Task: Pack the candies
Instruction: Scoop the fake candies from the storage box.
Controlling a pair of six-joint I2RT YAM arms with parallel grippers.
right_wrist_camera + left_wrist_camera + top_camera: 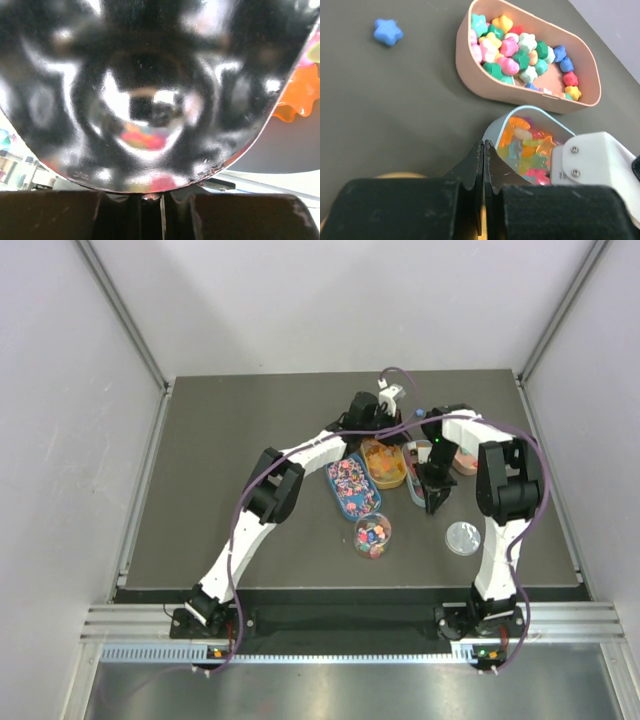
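Note:
The candies lie in several oval trays: sprinkle-like bits in a blue tray point(352, 487), orange gummies in an orange tray point(384, 462), star pieces in a pink tray point(530, 55), and mixed gummies in a pale tray point(530, 145). A clear cup point(373, 536) holds more candies. One blue star point(388, 32) lies loose on the table. My left gripper point(484, 145) is shut and empty, hovering beside the pale tray. My right gripper point(160, 197) is shut on the handle of a metal scoop point(150, 90), whose bowl fills the right wrist view above that tray.
A clear round lid point(462, 537) lies on the dark table, right of the cup. A white part of the right arm point(595, 160) sits close to my left fingers. An orange gummy point(300, 95) shows past the scoop's edge. Grey walls enclose the table.

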